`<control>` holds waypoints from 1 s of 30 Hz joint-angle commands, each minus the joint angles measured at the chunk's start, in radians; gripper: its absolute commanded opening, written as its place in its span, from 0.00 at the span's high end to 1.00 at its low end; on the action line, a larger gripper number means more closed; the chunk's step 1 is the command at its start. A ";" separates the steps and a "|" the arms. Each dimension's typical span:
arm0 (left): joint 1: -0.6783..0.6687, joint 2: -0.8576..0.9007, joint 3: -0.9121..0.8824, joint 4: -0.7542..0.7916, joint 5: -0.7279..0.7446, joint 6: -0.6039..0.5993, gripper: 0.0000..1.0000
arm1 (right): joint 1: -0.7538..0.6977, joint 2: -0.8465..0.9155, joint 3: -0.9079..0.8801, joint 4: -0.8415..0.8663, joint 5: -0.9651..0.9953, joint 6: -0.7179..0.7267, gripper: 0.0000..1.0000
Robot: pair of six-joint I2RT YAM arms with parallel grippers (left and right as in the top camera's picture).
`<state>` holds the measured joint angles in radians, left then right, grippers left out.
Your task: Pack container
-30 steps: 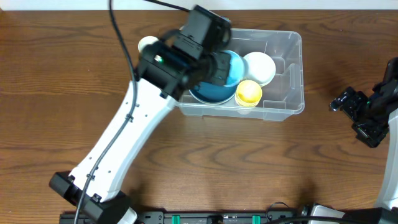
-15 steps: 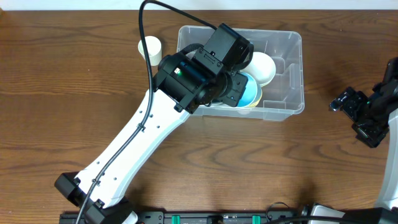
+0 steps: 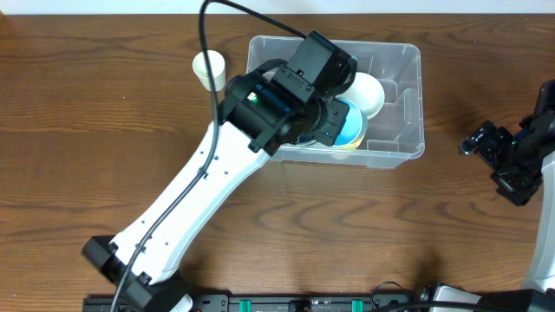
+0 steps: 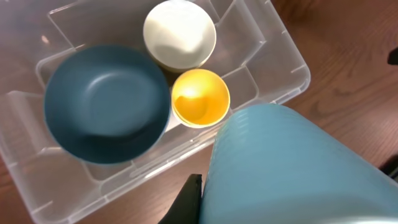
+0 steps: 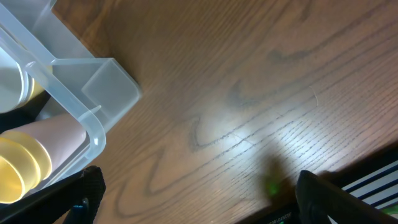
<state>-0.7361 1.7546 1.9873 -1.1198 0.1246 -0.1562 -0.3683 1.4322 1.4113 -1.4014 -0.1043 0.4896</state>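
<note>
From overhead, the container (image 3: 408, 61) sits on the wooden surface (image 3: 87, 173) toward the far edge, a little right of centre. The left arm reaches over its left half. The left gripper (image 3: 334, 117) is mostly hidden under the wrist housing and is closed on a light blue cup (image 3: 353, 126) held above the bin. A white bowl (image 3: 368, 91) lies inside, just beside that cup, and a cream cup (image 3: 208, 65) stands on the surface just outside the container's left wall. The right gripper (image 3: 496, 165) hangs well apart at the right edge. In the left wrist view, the ribbed light blue cup fills the lower right, with one dark finger (image 4: 189, 200) beside it. Below, the container holds a dark blue bowl (image 4: 106, 102), the white bowl and a yellow cup (image 4: 200, 98), close together. In the right wrist view, the right gripper's fingers stand wide apart and empty over bare wood, with a corner of the container at upper left.
</note>
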 commanded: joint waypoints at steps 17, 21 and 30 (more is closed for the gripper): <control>-0.003 0.211 0.012 0.052 -0.005 0.010 0.94 | -0.005 -0.011 0.000 -0.001 -0.001 0.011 0.01; -0.003 0.211 0.012 0.058 -0.006 0.011 0.94 | -0.005 -0.011 0.000 -0.001 -0.001 0.011 0.01; 0.002 0.214 0.012 0.120 -0.089 0.011 0.94 | -0.005 -0.011 0.000 -0.001 -0.001 0.011 0.01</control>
<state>-0.7357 1.9766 1.9869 -1.0061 0.0704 -0.1558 -0.3683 1.4322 1.4113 -1.4014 -0.1047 0.4896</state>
